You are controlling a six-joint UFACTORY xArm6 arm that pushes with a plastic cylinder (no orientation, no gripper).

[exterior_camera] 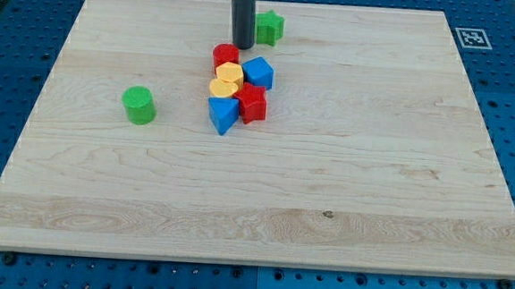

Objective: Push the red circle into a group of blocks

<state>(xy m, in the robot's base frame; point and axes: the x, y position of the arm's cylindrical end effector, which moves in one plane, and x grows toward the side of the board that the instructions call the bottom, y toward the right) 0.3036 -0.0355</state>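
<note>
The red circle (224, 54) sits near the view's top centre, touching the top of a tight cluster of blocks. The cluster holds a yellow hexagonal block (230, 72), a yellow heart-like block (222, 88), a blue block (258, 72), a red star-like block (252, 103) and a blue triangular block (223, 115). My tip (240, 45) stands just to the upper right of the red circle, very close to it, at the cluster's top edge.
A green star block (268, 25) lies just right of the rod near the board's top edge. A green cylinder (139, 105) stands alone at the view's left. The wooden board (264, 190) lies on a blue perforated table, with a marker tag (471, 37) at its top right corner.
</note>
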